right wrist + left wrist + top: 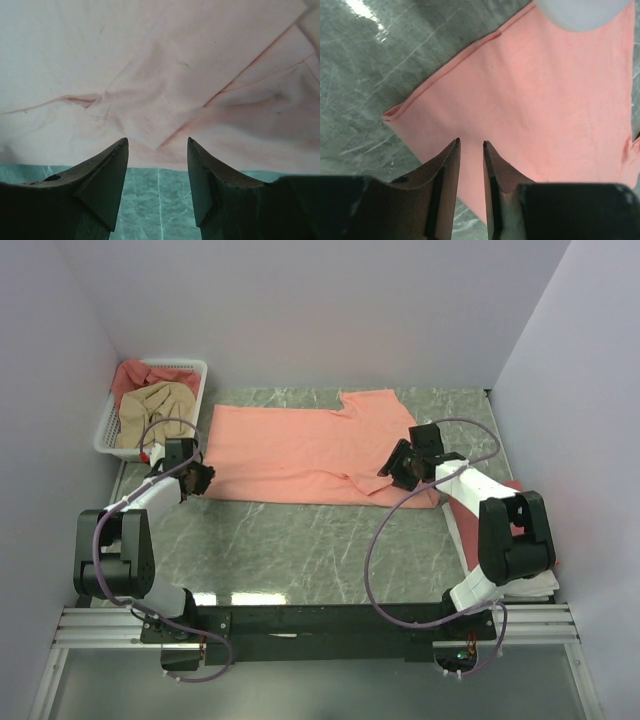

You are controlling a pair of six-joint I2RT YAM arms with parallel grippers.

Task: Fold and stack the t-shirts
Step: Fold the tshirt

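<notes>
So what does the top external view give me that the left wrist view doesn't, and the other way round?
Only top external: the whole pink shirt partly folded over on itself, the basket holding a beige shirt and a red shirt, and the right pincer open at the pink shirt's near right edge. Only left wrist: the doubled hem at the shirt's corner, close up, and the left pincer with fingers narrowly apart, nothing between them. Both: the pink shirt, the table, and the left pincer at the shirt's near left corner.

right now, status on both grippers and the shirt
Left gripper narrowly open over corner of salmon-pink cloth t-shirt. Right gripper open at its near edge. Shirt partly folded over on itself. Nothing in the way.
</notes>
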